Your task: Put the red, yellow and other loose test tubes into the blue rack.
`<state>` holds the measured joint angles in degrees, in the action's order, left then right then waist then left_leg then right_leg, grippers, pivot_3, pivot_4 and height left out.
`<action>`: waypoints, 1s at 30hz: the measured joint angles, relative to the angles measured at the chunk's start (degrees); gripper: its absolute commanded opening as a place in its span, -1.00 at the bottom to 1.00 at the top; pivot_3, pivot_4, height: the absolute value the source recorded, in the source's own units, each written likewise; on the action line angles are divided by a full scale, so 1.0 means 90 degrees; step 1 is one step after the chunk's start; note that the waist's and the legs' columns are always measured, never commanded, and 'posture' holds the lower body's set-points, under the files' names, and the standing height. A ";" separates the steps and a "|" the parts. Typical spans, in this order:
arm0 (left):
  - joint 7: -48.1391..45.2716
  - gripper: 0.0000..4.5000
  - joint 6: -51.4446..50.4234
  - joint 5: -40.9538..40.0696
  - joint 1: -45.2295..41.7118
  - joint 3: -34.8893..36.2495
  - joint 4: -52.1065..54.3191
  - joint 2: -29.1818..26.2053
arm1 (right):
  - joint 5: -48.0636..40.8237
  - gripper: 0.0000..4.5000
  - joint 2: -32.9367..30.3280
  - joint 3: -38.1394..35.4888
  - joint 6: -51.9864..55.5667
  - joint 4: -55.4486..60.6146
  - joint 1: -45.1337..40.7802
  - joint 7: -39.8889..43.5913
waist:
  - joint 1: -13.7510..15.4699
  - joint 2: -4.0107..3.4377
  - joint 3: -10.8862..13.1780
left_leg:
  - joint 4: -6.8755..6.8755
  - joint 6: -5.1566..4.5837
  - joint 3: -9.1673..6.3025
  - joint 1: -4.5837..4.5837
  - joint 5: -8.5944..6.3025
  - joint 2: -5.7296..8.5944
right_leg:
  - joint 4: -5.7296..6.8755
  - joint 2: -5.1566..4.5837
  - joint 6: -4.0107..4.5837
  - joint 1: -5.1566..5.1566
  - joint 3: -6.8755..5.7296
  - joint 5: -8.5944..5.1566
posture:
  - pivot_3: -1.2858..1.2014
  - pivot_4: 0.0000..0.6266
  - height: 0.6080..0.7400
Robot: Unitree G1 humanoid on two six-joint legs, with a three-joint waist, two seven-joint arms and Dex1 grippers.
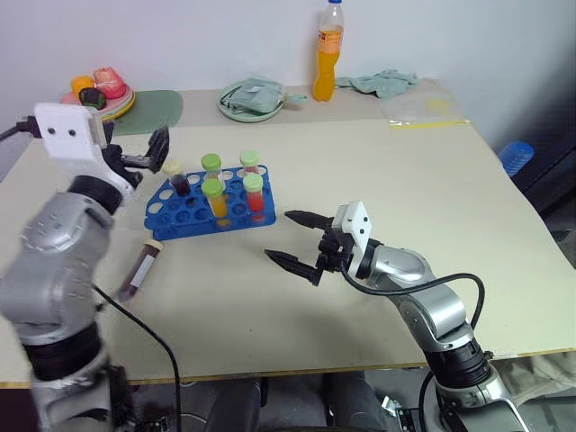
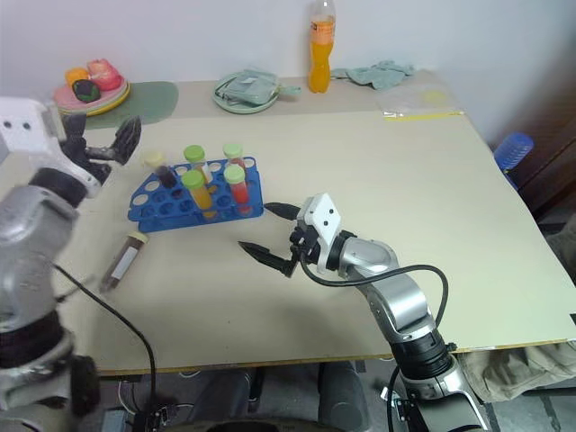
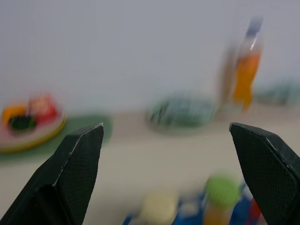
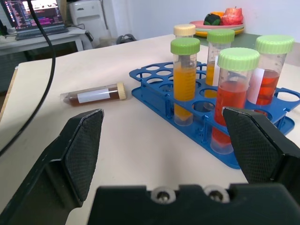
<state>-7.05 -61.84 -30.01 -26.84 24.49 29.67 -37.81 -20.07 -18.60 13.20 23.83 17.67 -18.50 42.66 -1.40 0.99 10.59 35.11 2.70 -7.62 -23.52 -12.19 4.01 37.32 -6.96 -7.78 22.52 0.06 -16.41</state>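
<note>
5 capped plastic tubes are seated in the bright blue perforated plastic rack, 1 brown-filled tube is left lying loose, and both the left gripper and the right gripper are spread apart, empty.

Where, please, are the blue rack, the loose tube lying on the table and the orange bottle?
Blue rack (image 1: 173, 219): left eye view, bare part of its top plate.
Loose tube (image 1: 139, 271): left eye view, middle of its body.
Orange bottle (image 1: 328, 54): left eye view, its orange-filled body.
</note>
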 measured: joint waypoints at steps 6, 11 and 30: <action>-0.0993 0.95 -0.3051 -0.1104 0.0125 -0.0165 -0.0327 -0.1984 | -0.0039 1.00 0.0056 0.0038 -0.0026 -0.0116 -0.0075 0.0147 | -0.0090 0.0001 0.0005 | -0.0004 0.0003 -0.0002 0.0001 0.0001 -0.0005 | 0.0009 0.0003 0.0002 0.0006 0.0005 -0.0002 | 0.03 -0.52 1.00; -0.1078 0.95 -0.3356 -0.2005 0.0784 -0.1161 -0.1114 -0.3172 | -0.0028 1.00 0.0095 0.0082 -0.0099 -0.0304 -0.0161 0.0199 | -0.0102 -0.0005 0.0009 | -0.0018 0.0006 -0.0005 0.0001 0.0002 -0.0012 | 0.0015 0.0003 0.0012 0.0022 0.0022 -0.0006 | 0.03 -0.52 1.00; 0.0186 -0.72 -0.3356 -0.2830 0.0070 -0.2066 -0.2619 -0.2650 | -0.0025 1.00 0.0197 0.0135 -0.0031 -0.0210 -0.0139 -0.0149 | 0.0023 -0.0016 -0.0001 | -0.0015 0.0011 0.0009 0.0009 0.0001 -0.0010 | 0.0019 0.0002 0.0011 0.0027 0.0045 -0.0005 | 0.03 -0.52 1.00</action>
<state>-5.38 -92.04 -55.48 -26.21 5.89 6.10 -61.66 -20.30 -16.83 14.41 23.55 15.78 -19.75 41.31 -1.19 0.84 10.58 34.98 2.79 -7.54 -23.44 -12.18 3.92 37.49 -6.94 -7.67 22.76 0.47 -16.45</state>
